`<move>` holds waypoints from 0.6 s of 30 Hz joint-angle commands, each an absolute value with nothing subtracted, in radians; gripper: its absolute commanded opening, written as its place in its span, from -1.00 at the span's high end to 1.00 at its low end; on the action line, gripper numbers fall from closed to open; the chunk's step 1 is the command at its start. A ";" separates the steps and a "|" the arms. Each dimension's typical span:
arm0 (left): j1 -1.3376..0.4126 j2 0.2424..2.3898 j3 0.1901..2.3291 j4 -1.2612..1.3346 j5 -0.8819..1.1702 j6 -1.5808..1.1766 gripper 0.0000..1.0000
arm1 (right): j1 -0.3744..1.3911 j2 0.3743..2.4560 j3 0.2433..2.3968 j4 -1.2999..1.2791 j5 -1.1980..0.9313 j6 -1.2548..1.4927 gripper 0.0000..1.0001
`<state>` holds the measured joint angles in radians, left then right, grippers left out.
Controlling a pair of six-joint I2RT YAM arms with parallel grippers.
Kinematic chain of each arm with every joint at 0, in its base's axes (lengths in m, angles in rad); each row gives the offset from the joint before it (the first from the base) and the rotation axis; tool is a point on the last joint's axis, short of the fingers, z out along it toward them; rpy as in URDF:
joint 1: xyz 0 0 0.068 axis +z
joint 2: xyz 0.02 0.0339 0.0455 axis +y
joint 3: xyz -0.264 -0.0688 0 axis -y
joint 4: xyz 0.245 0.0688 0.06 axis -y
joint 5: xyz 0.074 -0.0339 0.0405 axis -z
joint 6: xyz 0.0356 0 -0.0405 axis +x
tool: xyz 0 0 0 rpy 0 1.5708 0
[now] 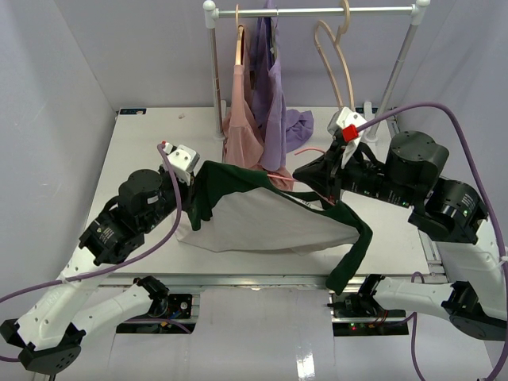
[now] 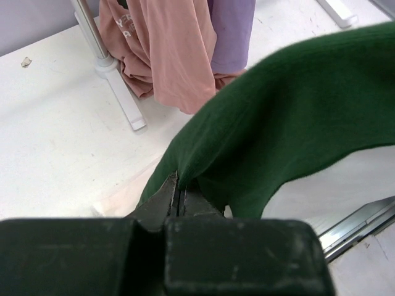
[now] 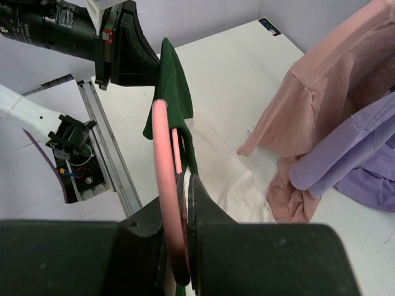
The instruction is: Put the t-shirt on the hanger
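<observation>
The cream t-shirt (image 1: 270, 224) with dark green sleeves hangs stretched between my two grippers, its lower part resting on the table. My left gripper (image 1: 196, 181) is shut on the green shoulder fabric (image 2: 278, 123); in the left wrist view the jaws (image 2: 178, 186) pinch a fold of it. My right gripper (image 1: 308, 176) is shut on the thin pink hanger (image 3: 162, 154). In the right wrist view the hanger runs from the jaws (image 3: 187, 180) up into the green cloth (image 3: 174, 86). Most of the hanger is hidden inside the shirt.
A clothes rack (image 1: 317, 11) stands at the table's back. On it hang a dusty-pink garment (image 1: 242, 119), a lilac garment (image 1: 278, 103) and a beige wooden hanger (image 1: 333, 48). The rack's foot (image 2: 120, 92) lies behind the shirt. One green sleeve (image 1: 349, 266) droops over the front edge.
</observation>
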<state>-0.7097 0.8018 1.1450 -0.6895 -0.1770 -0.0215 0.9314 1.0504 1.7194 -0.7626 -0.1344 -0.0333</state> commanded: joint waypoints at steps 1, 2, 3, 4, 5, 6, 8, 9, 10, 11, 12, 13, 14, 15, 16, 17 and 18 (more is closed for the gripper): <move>-0.712 0.772 1.165 -0.673 -0.212 -0.030 1.00 | 0.930 1.003 1.693 -0.688 -0.082 -0.053 0.85; -0.711 0.765 1.177 -0.678 -0.212 -0.031 1.00 | 0.930 0.995 1.681 -0.689 -0.078 -0.061 0.85; -0.710 0.757 1.189 -0.685 -0.212 -0.032 1.00 | 0.929 0.987 1.667 -0.689 -0.079 -0.066 0.85; -0.712 0.748 1.199 -0.689 -0.215 -0.034 1.00 | 0.928 0.982 1.650 -0.689 -0.083 -0.068 0.85; -0.712 0.744 1.216 -0.695 -0.219 -0.035 1.00 | 0.929 0.978 1.640 -0.691 -0.083 -0.071 0.85; -0.712 0.740 1.229 -0.698 -0.228 -0.036 1.00 | 0.929 0.976 1.634 -0.695 -0.078 -0.075 0.85; -0.712 0.730 1.266 -0.701 -0.246 -0.037 1.00 | 0.928 0.982 1.624 -0.716 -0.062 -0.085 0.85; -0.712 0.732 1.273 -0.706 -0.252 -0.029 1.00 | 0.930 0.985 1.621 -0.724 -0.063 -0.094 0.85; -0.712 0.733 1.279 -0.707 -0.259 -0.025 1.00 | 0.928 0.989 1.620 -0.733 -0.072 -0.097 0.85; -0.712 0.739 1.285 -0.708 -0.279 -0.018 1.00 | 0.928 0.992 1.614 -0.739 -0.090 -0.100 0.85; -0.712 0.745 1.285 -0.709 -0.301 -0.014 1.00 | 0.929 0.993 1.605 -0.744 -0.111 -0.103 0.85; -0.712 0.750 1.284 -0.709 -0.317 -0.012 1.00 | 0.930 0.994 1.599 -0.747 -0.126 -0.105 0.85; -0.712 0.754 1.282 -0.709 -0.323 -0.012 1.00 | 0.930 0.993 1.593 -0.750 -0.131 -0.109 0.85; -0.712 0.767 1.276 -0.710 -0.340 -0.009 1.00 | 0.930 0.991 1.575 -0.758 -0.146 -0.115 0.85; -0.712 0.770 1.273 -0.711 -0.344 -0.008 1.00 | 0.930 0.983 1.562 -0.759 -0.147 -0.120 0.85; -0.712 0.772 1.267 -0.711 -0.348 -0.010 1.00 | 0.930 0.978 1.553 -0.764 -0.147 -0.124 0.85; -0.712 0.772 1.260 -0.710 -0.354 -0.012 1.00 | 0.930 0.976 1.546 -0.774 -0.149 -0.126 0.85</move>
